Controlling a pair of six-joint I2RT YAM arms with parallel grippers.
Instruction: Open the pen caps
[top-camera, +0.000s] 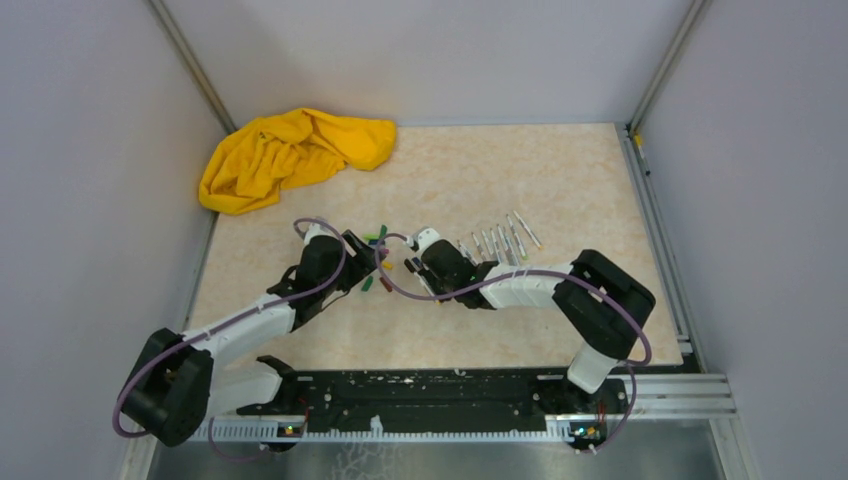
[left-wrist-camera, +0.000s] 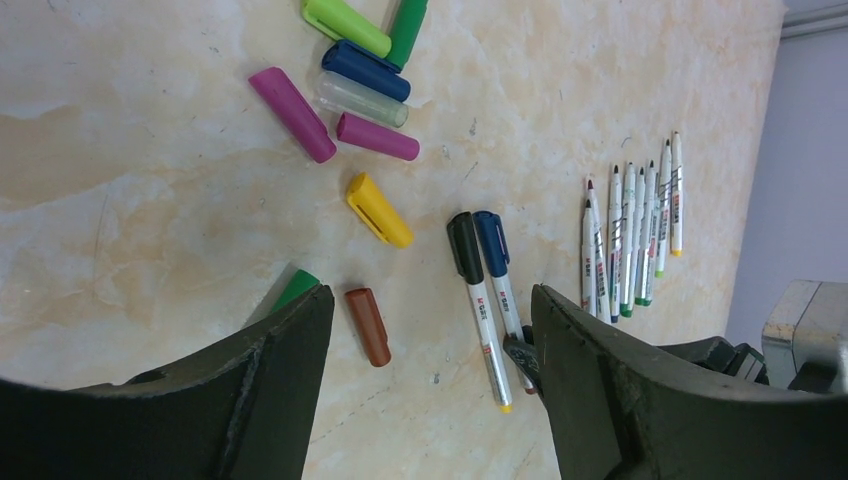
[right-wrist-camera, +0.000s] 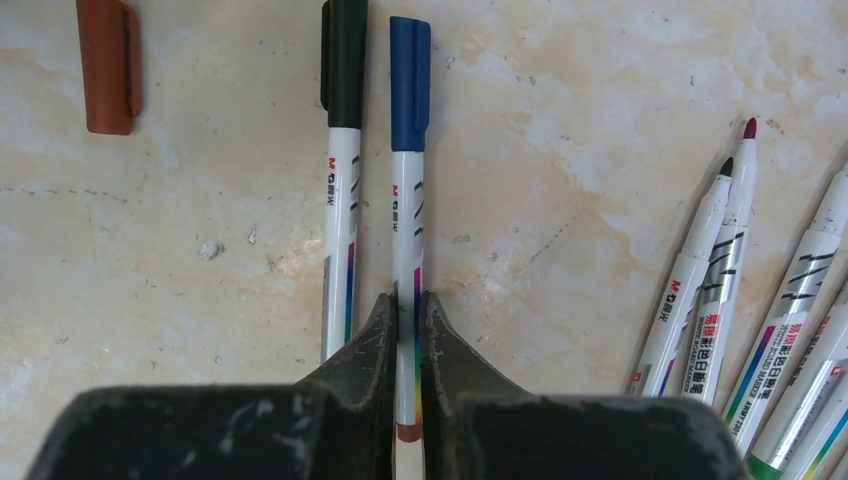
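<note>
Two capped pens lie side by side on the table, one with a black cap (right-wrist-camera: 344, 65) and one with a blue cap (right-wrist-camera: 410, 85). My right gripper (right-wrist-camera: 405, 300) is shut on the tail end of the blue-capped pen's barrel (right-wrist-camera: 406, 220). My left gripper (left-wrist-camera: 430, 330) is open and empty just above the table, with both capped pens (left-wrist-camera: 480, 300) lying between its fingers, near the right one. Loose caps lie around it: brown (left-wrist-camera: 368, 326), yellow (left-wrist-camera: 379, 210), pink (left-wrist-camera: 292, 113), purple (left-wrist-camera: 377, 137), blue (left-wrist-camera: 366, 70), and green (left-wrist-camera: 296, 288) partly behind the left finger. In the top view the grippers (top-camera: 358, 262) (top-camera: 412, 265) face each other.
A row of several uncapped pens (left-wrist-camera: 630, 235) lies to the right, also in the right wrist view (right-wrist-camera: 720, 270) and top view (top-camera: 500, 240). A crumpled yellow cloth (top-camera: 290, 155) sits at the back left. Grey walls enclose the table.
</note>
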